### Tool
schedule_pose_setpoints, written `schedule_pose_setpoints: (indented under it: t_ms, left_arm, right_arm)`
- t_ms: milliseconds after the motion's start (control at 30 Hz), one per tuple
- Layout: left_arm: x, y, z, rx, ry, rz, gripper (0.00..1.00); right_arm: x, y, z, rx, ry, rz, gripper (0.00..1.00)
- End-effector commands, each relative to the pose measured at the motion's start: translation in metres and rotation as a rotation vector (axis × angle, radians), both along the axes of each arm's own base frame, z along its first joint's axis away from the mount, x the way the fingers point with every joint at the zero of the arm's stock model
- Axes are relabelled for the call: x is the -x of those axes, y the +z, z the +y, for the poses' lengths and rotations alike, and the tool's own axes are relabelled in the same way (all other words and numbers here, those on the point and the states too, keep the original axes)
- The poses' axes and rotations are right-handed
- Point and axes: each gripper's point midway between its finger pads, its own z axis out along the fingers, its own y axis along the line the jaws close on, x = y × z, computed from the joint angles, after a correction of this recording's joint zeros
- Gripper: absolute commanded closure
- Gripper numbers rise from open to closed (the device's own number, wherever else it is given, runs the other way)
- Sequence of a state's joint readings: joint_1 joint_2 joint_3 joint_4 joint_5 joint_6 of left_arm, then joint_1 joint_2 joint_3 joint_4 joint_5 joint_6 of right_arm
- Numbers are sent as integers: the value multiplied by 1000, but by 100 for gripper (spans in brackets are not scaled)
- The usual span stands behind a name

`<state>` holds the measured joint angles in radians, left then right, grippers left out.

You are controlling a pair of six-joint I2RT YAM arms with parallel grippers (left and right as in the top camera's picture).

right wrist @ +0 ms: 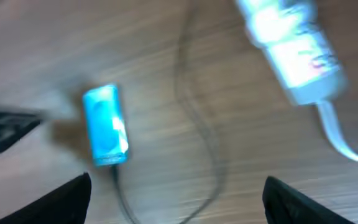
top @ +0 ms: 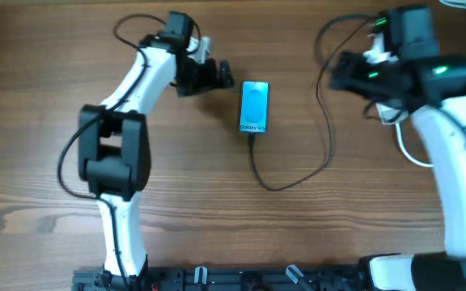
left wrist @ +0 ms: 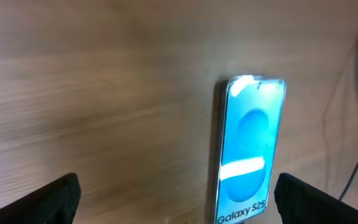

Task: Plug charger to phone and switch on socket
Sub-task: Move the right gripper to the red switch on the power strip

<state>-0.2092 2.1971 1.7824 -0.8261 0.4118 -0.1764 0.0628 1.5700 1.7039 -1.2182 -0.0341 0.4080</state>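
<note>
The wooden table (top: 31, 48) has a brown, streaked grain. The phone (top: 254, 106) lies flat in the middle of it, a slim rectangle with its glossy cyan screen up and the black "Galaxy S25" lettering at its near end. The charger (top: 327, 129), a thin black cable, meets that near edge, loops nearer, then swings right and runs to the far side by the right arm. Its connector tip is too small to make out.

The cable lies between the phone and the socket (right wrist: 294, 43), a white plastic strip with red marks that shows only as a blur in the right wrist view. A thick white cord (right wrist: 339, 134) trails from it, and from overhead the right arm covers the strip.

The left gripper (left wrist: 178, 202) sits just left of the phone's far end, its black fingers spread wide and touching nothing. The right gripper (right wrist: 179, 202) hangs over the table near the socket, fingers also wide apart and empty.
</note>
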Motion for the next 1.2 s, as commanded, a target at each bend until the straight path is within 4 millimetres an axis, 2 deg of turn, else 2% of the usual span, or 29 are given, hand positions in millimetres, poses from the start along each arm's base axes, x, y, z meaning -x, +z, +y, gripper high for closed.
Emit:
schedule_pose_setpoints:
  t_ms: [0, 33, 100, 200, 233, 300, 367, 400, 533, 600, 667, 767, 900, 1000, 1167]
  left_arm:
    - [-14, 76, 21, -65, 46, -208, 0]
    - [-14, 80, 22, -72, 51, -219, 0]
    - [-14, 82, 23, -75, 53, -222, 0]
    - [-6, 77, 25, -84, 50, -183, 0]
    - [-4, 77, 25, -86, 50, -176, 0]
    - [-3, 76, 25, -87, 49, -169, 0]
    - [-1, 75, 26, -89, 49, -161, 0]
    - [0, 74, 26, -91, 49, -154, 0]
    - [2, 73, 26, -92, 48, -147, 0]
    - [2, 73, 26, -93, 48, -147, 0]
    - [2, 74, 26, -92, 48, -147, 0]
    - [2, 74, 26, -92, 48, -148, 0]
    - [2, 74, 26, -92, 48, -148, 0]
    - [2, 74, 26, -92, 48, -148, 0]
    - [2, 74, 26, -92, 48, -148, 0]
  right_arm:
    - [-21, -11, -59, 16, -99, 32, 5]
    - [-25, -17, -76, 22, -138, 38, 1]
    - [-34, -30, -106, 21, -209, 45, 0]
    - [-45, -50, -141, 34, -284, 56, 0]
    - [-46, -62, -157, 83, -322, 79, 0]
    - [-46, -76, -177, 154, -381, 115, 0]
    - [-45, -100, -198, 229, -485, 175, 0]
    - [-47, -119, -205, 250, -492, 213, 0]
    - [-52, -166, -213, 227, -499, 291, 0]
    - [-55, -183, -212, 171, -488, 306, 0]
    - [-60, -191, -211, 101, -482, 293, 0]
    - [-68, -192, -215, 35, -485, 248, 0]
    - [-85, -188, -224, 64, -444, 171, 0]
    - [-96, -185, -223, 76, -428, 131, 0]
    - [-99, -185, -222, 79, -435, 123, 0]
